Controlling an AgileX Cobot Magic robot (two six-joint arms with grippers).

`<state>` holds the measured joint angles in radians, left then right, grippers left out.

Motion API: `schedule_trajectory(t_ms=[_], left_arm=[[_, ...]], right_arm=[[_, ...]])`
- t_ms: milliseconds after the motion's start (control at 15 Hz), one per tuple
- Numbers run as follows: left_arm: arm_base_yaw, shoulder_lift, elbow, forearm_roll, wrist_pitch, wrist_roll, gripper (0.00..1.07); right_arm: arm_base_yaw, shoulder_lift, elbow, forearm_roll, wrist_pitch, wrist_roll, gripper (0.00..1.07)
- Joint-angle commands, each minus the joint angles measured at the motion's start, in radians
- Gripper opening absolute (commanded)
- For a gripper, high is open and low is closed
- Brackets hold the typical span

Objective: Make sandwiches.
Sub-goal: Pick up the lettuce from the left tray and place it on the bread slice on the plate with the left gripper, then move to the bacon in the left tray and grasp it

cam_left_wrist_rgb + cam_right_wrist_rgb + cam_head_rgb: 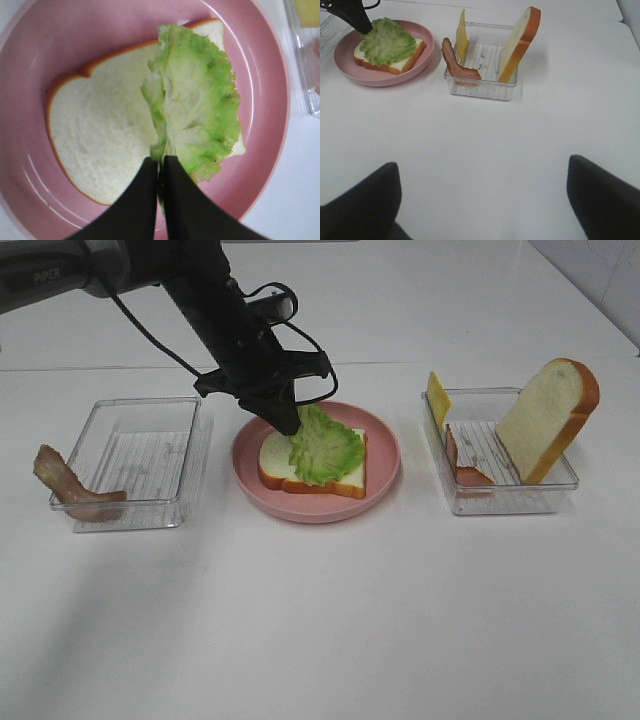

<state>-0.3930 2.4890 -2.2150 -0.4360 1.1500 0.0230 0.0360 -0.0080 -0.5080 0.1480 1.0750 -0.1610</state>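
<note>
A pink plate [384,488] holds a bread slice [275,454] with a green lettuce leaf [327,447] lying over its right part. My left gripper [291,422] is over the plate's back left, shut on the leaf's edge. The left wrist view shows the black fingers [140,200] pinching the lettuce [197,110] over the bread [100,135] on the plate [262,55]. My right gripper [485,200] is open and empty above bare table, well short of the right tray [480,89]. That tray holds a bread slice [520,42], cheese [462,36] and bacon [452,62].
A clear left tray [140,455] has a bacon strip [68,488] draped over its left front corner. The right tray [500,498] holds upright bread [548,418], cheese [438,396] and bacon [466,466]. The left arm and its cable cross above the table's back left.
</note>
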Motion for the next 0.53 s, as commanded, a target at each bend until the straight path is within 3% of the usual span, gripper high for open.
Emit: schedule_trajectory(t_ms=[67, 133, 200, 267, 467, 533], left_arm=[[0.001, -0.014, -0.006, 0.014, 0.011, -0.007, 0.5], [0.001, -0.027, -0.006, 0.036, 0.011, -0.007, 0.67], [0.001, -0.039, -0.012, 0.071, 0.015, -0.008, 0.76], [0.001, -0.045, -0.013, 0.081, 0.017, -0.013, 0.76], [0.001, -0.094, -0.055, 0.26, 0.117, -0.164, 0.72], [0.001, -0.112, -0.066, 0.31, 0.139, -0.183, 0.72]], right_arm=[[-0.001, -0.009, 0.001, -0.004, -0.009, -0.004, 0.85], [-0.001, -0.009, 0.001, -0.004, -0.009, -0.004, 0.85], [-0.001, -0.009, 0.001, -0.004, -0.009, -0.004, 0.85], [-0.001, -0.009, 0.001, -0.004, -0.009, -0.004, 0.85], [-0.001, -0.009, 0.001, -0.004, -0.009, -0.004, 0.85], [-0.001, -0.009, 0.001, -0.004, -0.009, -0.004, 0.85]])
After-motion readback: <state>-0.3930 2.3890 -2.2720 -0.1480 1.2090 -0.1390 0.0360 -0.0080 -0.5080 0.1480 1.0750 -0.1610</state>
